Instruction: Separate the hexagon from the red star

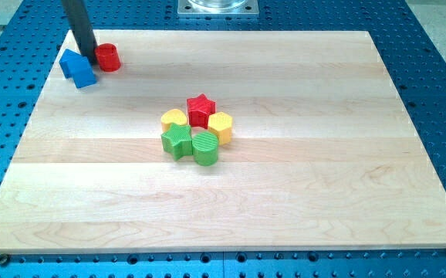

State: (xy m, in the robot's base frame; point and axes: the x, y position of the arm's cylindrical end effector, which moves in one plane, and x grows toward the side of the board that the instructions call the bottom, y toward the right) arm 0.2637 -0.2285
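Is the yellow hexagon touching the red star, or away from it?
Touching. The yellow hexagon sits snug against the red star, no wood showing between.

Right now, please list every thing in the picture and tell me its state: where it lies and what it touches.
My tip: at the view's top left, between blue block and red cylinder.
Blue block: left of the tip.
Red cylinder: upright, right of the tip.
Red star: top of the central cluster, beside yellow hexagon.
Yellow hexagon: right of the star.
Yellow block: left of the star.
Green star: lower left.
Green cylinder: lower right.
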